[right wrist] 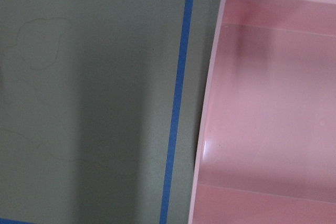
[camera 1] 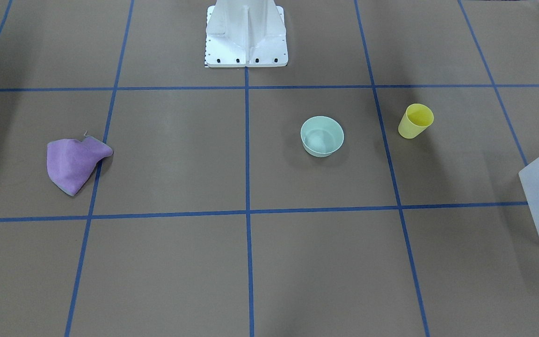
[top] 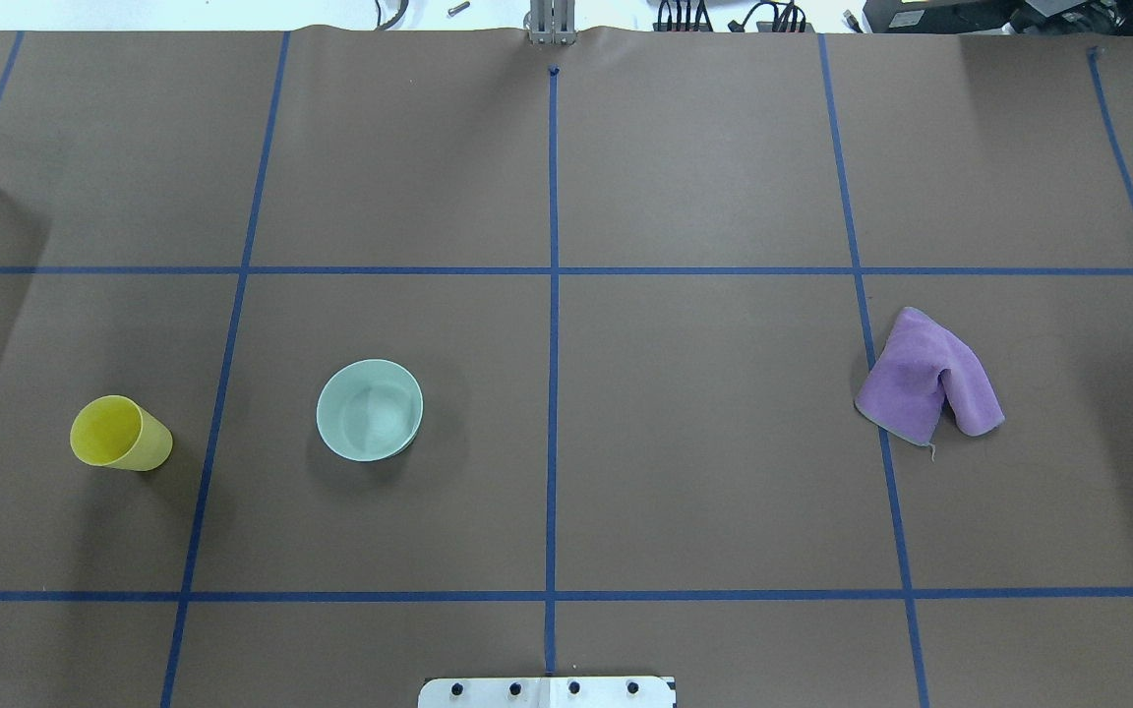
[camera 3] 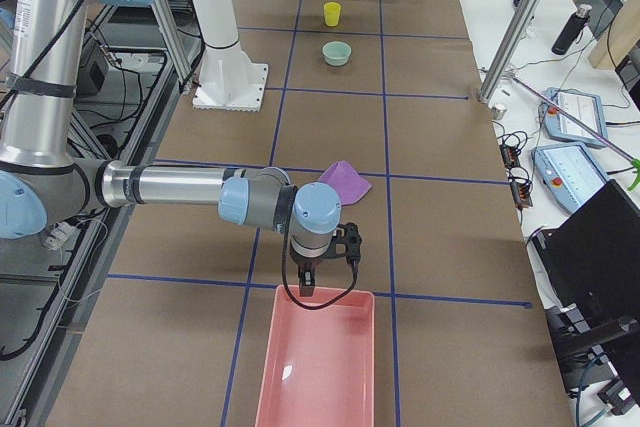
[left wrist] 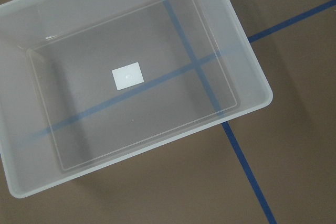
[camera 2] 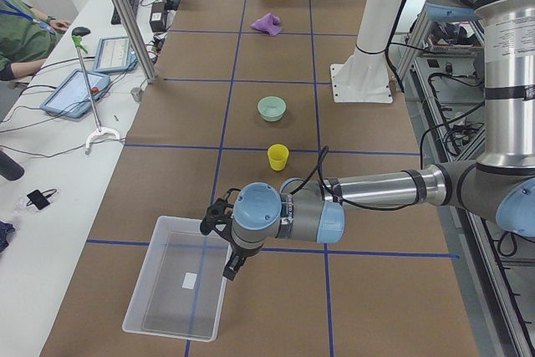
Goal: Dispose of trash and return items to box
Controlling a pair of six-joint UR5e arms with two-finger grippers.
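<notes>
The yellow cup (top: 120,434) is a small tapered plastic tumbler, wider at the mouth than at the foot. It stands upright on the bench (top: 704,442), mouth up, in the robot's left half. It is near the mint-green bowl (top: 370,410), with one blue tape line between them, and well apart from the box (left wrist: 131,124) at the bench's left end.

The overhead and front views cut the box off at the frame edge and show no arms. The left gripper (camera 2: 227,272) appears only in the left side view, hanging over the near edge of the box. The right gripper (camera 3: 307,285) appears only in the right side view, over the near end of a pink bin (camera 3: 300,387). From those views I cannot tell whether either gripper is spread or pressed together. The wrist views show no fingers.

The box is frosted, translucent white with rounded corners. Its floor shows a small white rectangular label, and the blue tape lines show through it. The pink bin shows only its own glossy floor and walls, and the bowl only its smooth pale inside. A crumpled purple cloth (top: 928,376) lies on the bench in the robot's right half, touching a tape line.
</notes>
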